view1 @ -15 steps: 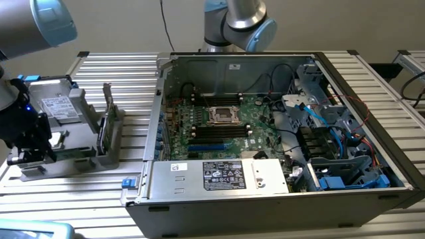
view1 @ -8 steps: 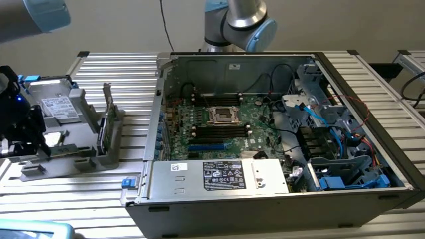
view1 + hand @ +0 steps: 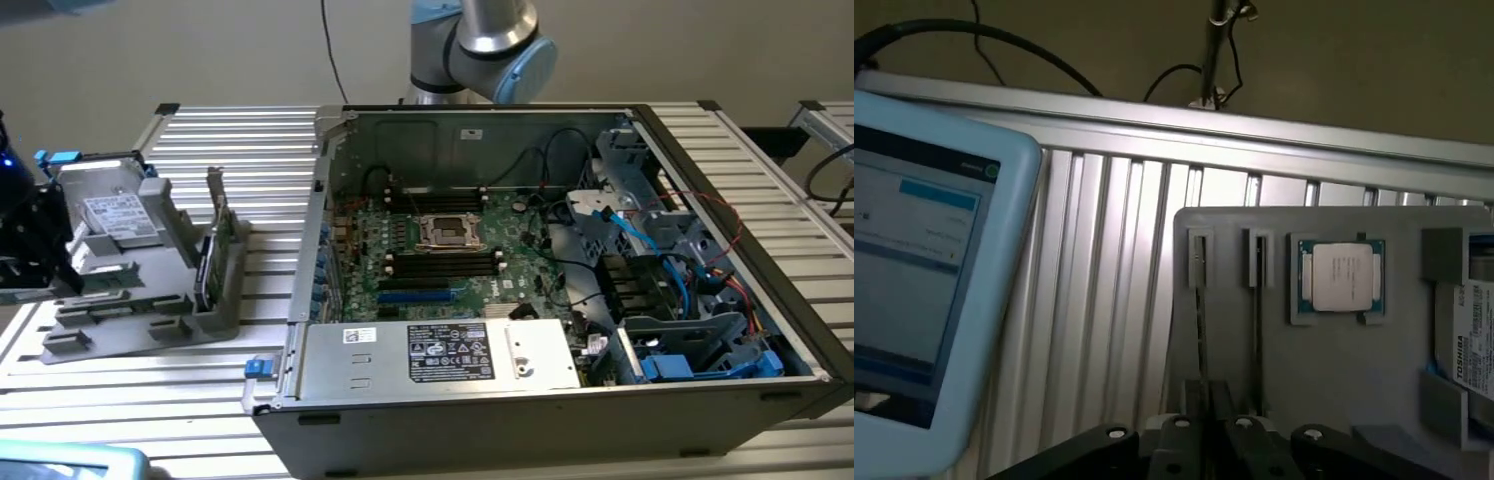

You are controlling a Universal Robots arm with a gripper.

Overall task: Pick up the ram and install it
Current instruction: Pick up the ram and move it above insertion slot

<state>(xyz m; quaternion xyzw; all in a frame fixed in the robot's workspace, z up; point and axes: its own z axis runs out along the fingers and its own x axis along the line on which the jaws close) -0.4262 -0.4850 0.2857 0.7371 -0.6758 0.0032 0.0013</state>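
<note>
The arm [image 3: 481, 45] is built of silver-grey, rounded joint housings that are closed with pale blue caps. The gripper [image 3: 1204, 435] is made of black linkage bars, and bright round pin heads are set at their pivots.

In the wrist view, the gripper [image 3: 1206, 440] is cut off at the edge and covers one end of the ram [image 3: 1200, 330]. The tablet [image 3: 924, 270] and hard drive [image 3: 1474, 340] are cropped; the tablet text is illegible.

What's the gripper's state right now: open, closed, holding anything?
Gripper: jaws closed on the ram, above the grey holder.
</note>
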